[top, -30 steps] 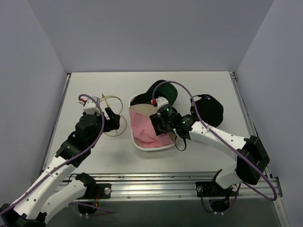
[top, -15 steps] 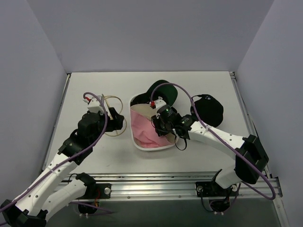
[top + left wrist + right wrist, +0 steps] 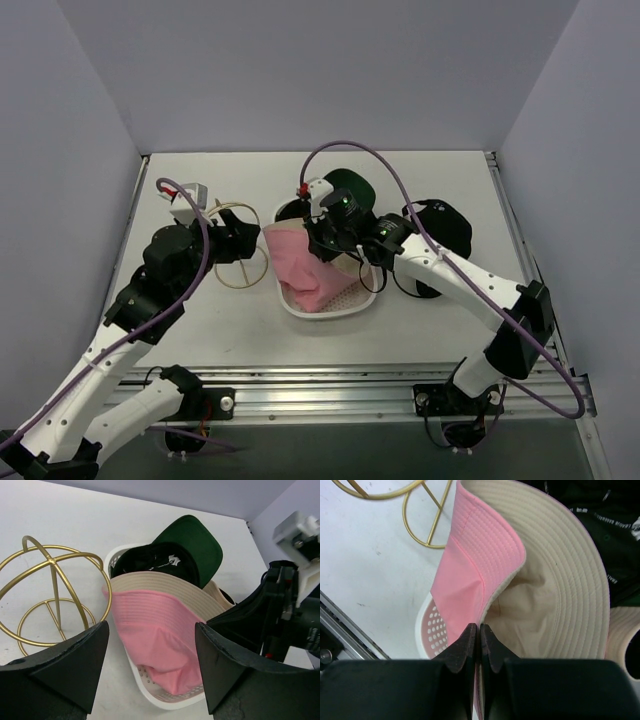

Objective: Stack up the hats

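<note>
Two fingers of the right gripper (image 3: 479, 628) are pinched together on the edge of the pink hat (image 3: 470, 565) above the white tray (image 3: 434, 626); the left gripper (image 3: 150, 630) gapes empty. The black hat (image 3: 150, 562) sits partly hidden.

White arm links (image 3: 462, 286), black joints (image 3: 527, 345), looping purple cables (image 3: 372, 179).

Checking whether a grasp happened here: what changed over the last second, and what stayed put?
The right gripper closed on the brim of the pink hat and lifted it up and toward the left, partly out of the white tray. The left gripper edged slightly toward the back, jaws open. Unchanged: the gold wire stand, dark green hat and black hat.
</note>
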Robot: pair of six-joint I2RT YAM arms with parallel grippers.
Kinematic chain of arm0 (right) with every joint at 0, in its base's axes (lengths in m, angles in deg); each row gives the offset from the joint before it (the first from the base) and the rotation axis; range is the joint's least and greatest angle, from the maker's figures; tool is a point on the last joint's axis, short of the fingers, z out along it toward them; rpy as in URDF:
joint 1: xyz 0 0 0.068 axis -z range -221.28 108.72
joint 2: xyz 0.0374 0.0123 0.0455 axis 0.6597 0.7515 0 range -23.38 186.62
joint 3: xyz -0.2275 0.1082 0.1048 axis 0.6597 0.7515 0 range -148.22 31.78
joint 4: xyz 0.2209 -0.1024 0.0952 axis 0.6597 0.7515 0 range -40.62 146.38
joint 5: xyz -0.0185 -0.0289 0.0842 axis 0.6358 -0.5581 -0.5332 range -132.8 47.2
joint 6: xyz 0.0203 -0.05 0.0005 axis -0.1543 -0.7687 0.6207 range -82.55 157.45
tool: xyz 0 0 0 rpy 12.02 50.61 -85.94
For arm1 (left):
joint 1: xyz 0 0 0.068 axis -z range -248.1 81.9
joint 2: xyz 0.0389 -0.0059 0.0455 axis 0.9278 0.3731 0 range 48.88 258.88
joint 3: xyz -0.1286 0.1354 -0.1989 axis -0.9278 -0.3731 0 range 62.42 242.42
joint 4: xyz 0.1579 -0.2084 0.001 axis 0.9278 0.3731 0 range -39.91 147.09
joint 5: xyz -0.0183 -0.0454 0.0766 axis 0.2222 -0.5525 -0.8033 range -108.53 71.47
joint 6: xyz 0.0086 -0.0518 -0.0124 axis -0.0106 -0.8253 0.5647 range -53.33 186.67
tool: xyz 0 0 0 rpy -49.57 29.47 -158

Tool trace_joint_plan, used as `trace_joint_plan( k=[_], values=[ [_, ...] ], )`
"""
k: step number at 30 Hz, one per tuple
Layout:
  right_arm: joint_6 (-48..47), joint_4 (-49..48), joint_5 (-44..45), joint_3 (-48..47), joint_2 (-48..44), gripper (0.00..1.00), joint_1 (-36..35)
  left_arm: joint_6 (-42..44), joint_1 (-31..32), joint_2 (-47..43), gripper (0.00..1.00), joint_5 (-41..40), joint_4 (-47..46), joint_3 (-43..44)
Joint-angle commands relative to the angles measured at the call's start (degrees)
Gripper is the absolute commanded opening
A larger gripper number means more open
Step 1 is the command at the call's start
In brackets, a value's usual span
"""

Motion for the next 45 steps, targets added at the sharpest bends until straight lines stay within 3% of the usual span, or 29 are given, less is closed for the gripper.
trace_joint_plan(
  k=[1,17,37,41,42,45],
  values=[
    [-1.3,2.4,1.4,-4.8,-0.7,0.0,-0.2,-0.8,0.2,-0.5,0.78,1.0,1.5,-0.2],
    [5.2,-2.5,9.1,-15.5,-7.4,0.0,-0.3,-2.5,0.3,-0.2,0.77,17.9,-3.6,-6.8],
    [8.3,-8.1,10.0,-10.8,-12.5,0.0,-0.5,-10.5,0.3,6.6,0.76,28.1,-24.2,-13.0],
    [8.3,-8.5,9.9,-10.2,-12.7,0.0,-0.6,-11.8,0.3,9.0,0.57,30.2,-26.3,-12.6],
    [8.3,-8.6,9.9,-10.0,-12.7,0.0,-0.6,-11.9,0.3,9.5,0.45,30.1,-26.2,-12.5],
    [8.1,-8.8,10.5,-9.5,-12.9,0.0,-0.6,-11.5,0.3,9.1,0.19,28.2,-24.7,-12.2]
  ],
)
